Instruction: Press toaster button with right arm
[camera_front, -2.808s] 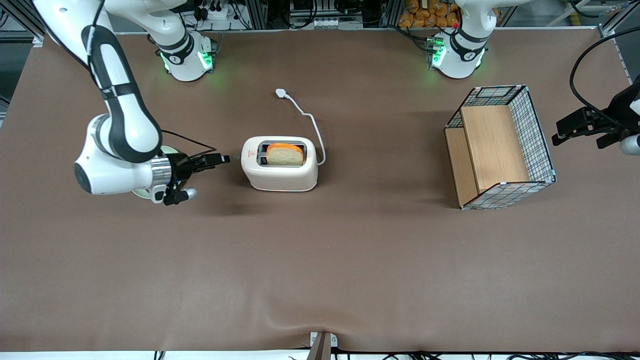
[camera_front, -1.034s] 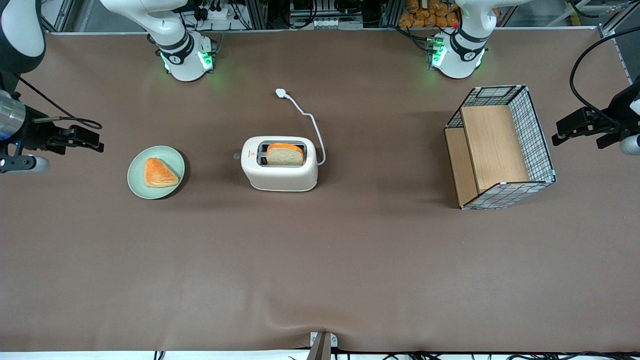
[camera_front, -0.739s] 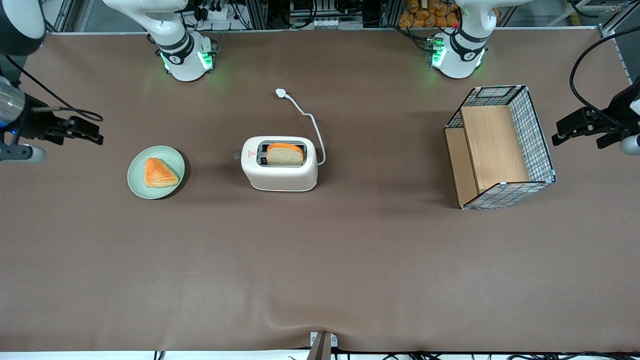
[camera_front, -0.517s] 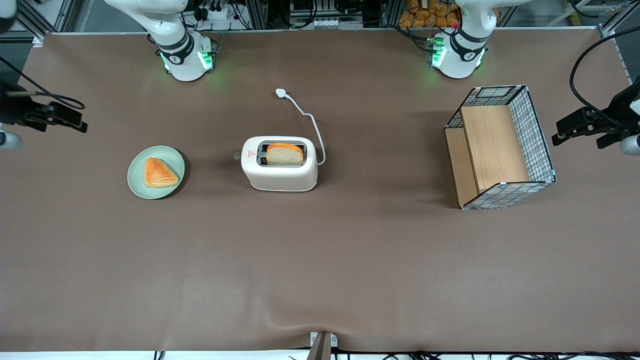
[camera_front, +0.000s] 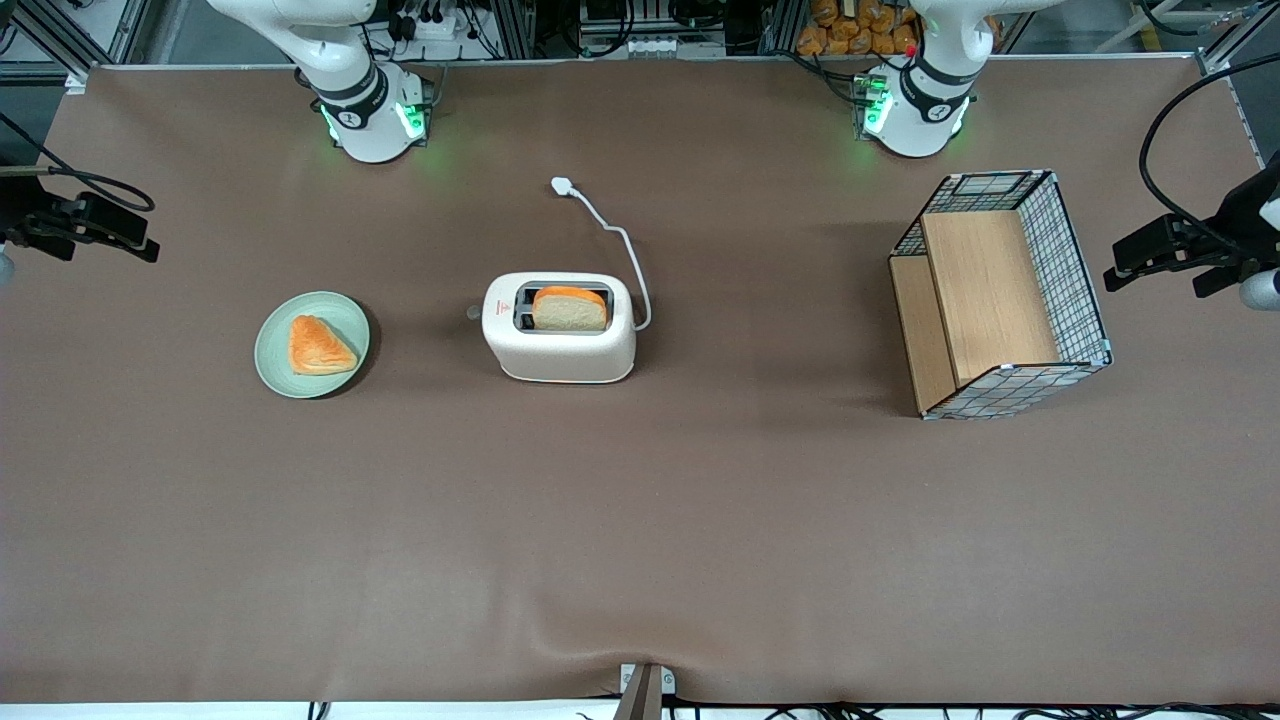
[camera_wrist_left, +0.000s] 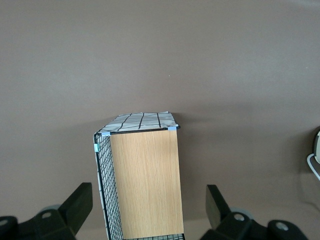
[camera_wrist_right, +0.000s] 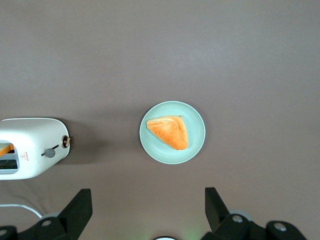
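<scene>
The cream-white toaster (camera_front: 560, 350) stands mid-table with a bread slice (camera_front: 568, 308) in one slot; its cord (camera_front: 625, 250) runs away from the front camera. The small grey toaster button (camera_front: 473, 313) sticks out of the narrow end that faces the working arm. The right arm's gripper (camera_front: 135, 238) is far off at the working arm's end of the table, well away from the toaster. In the right wrist view the gripper (camera_wrist_right: 147, 200) is open and empty, high above the table, with the toaster (camera_wrist_right: 30, 147) and its button (camera_wrist_right: 49, 153) in sight.
A pale green plate (camera_front: 270, 350) holding an orange pastry (camera_front: 318, 345) sits between the gripper and the toaster; it also shows in the right wrist view (camera_wrist_right: 195, 145). A wire-mesh basket with wooden panels (camera_front: 1000, 295) stands toward the parked arm's end.
The gripper was at the toaster's button end 2.8 s ago. It has since drawn back past the plate to the table's end and drifted farther from the front camera.
</scene>
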